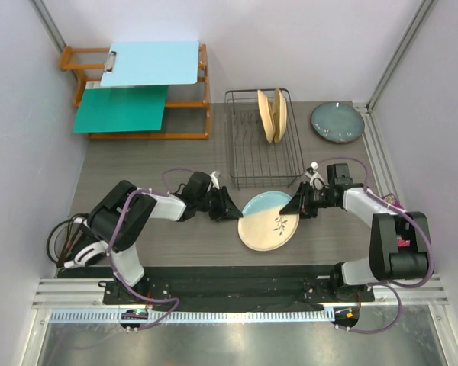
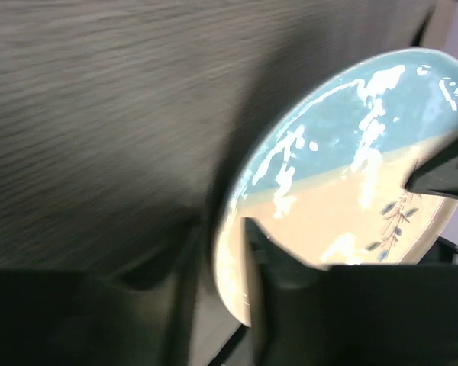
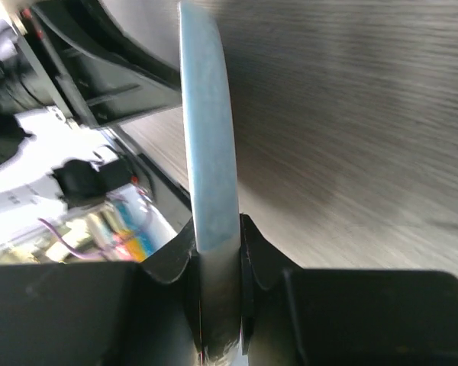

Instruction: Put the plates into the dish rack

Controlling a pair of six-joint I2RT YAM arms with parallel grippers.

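Note:
The cream plate (image 1: 269, 221) with a light-blue band and a sprig lies between my two grippers at the table's middle. My right gripper (image 1: 294, 206) is shut on its right rim; the right wrist view shows both pads pressed on the blue edge (image 3: 206, 137) at the right gripper (image 3: 217, 229). My left gripper (image 1: 235, 211) straddles the left rim (image 2: 229, 252) with a small gap, so the left gripper (image 2: 217, 244) is open. Two tan-orange plates (image 1: 272, 116) stand upright in the black wire dish rack (image 1: 244, 164). A dark teal plate (image 1: 337, 122) lies flat to the right of the rack.
An orange wooden rack (image 1: 191, 114) with a light-blue clipboard (image 1: 151, 63) and a green one (image 1: 120, 109) stands at the back left. Cables (image 1: 61, 236) hang by the left arm's base. Grey walls close in both sides.

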